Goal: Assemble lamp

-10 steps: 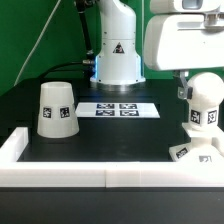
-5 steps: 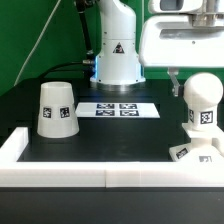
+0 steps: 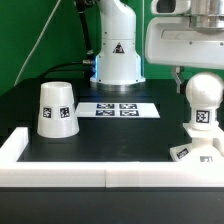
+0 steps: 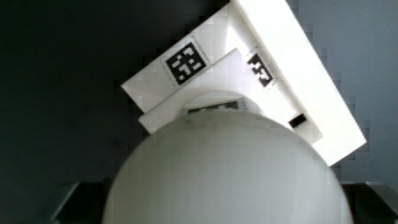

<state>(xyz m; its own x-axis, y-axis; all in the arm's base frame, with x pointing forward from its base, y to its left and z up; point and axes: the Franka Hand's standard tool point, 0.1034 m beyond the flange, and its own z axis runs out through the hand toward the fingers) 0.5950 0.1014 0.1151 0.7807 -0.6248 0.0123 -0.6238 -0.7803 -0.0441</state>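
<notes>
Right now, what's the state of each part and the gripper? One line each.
bulb: upright, seated on the base.
base: flat on the table, at the exterior view's right.
shade: standing alone, wide end down, at the exterior view's left.
gripper: just above the bulb; partly open; cannot tell whether shut on it.
marker board: flat on the table.

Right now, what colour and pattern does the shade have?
The shade is white, with black-and-white square tags on its side; best seen in the exterior view.
</notes>
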